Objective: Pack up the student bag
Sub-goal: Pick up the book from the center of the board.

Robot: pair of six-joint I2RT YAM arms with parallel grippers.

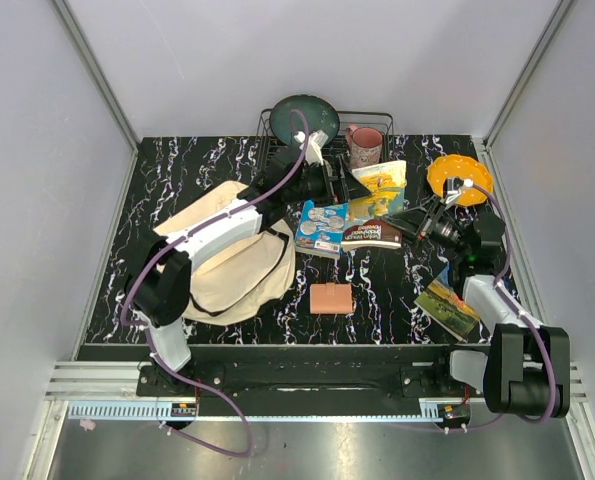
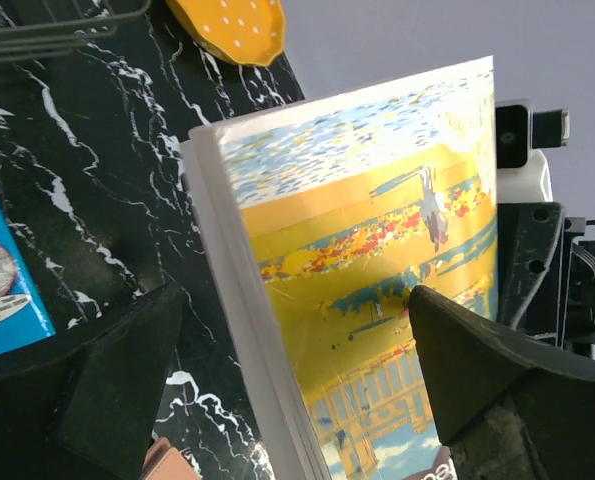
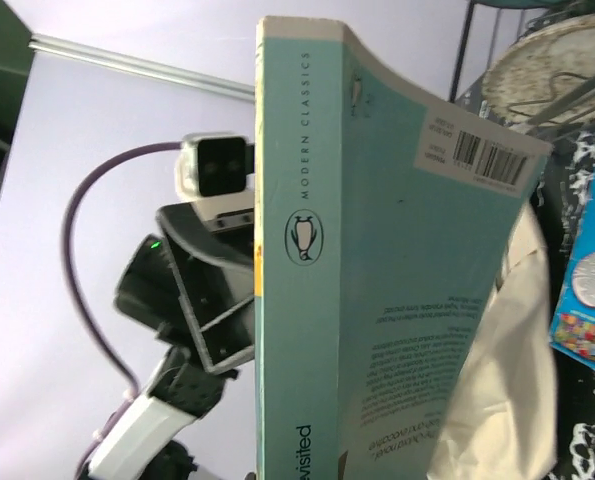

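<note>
The student bag (image 1: 232,265), a soft cream backpack with black trim, lies at the left under my left arm; its cream cloth (image 3: 497,380) also shows in the right wrist view. A paperback book (image 1: 382,185) with a yellow cover (image 2: 377,250) and a teal spine (image 3: 297,250) is held up in the air over mid-table. My right gripper (image 1: 402,222) is shut on its lower end, its fingers hidden behind the book. My left gripper (image 1: 352,185) (image 2: 292,300) is open, its jaws wide on either side of the book, with a gap at the left finger (image 2: 97,400).
A blue book (image 1: 320,228) lies beside the bag, a salmon pouch (image 1: 330,298) nearer the front, another book (image 1: 447,305) at the right. A yellow dish (image 1: 459,178), a pink mug (image 1: 365,145) and a wire rack (image 1: 372,118) with a dark plate stand at the back.
</note>
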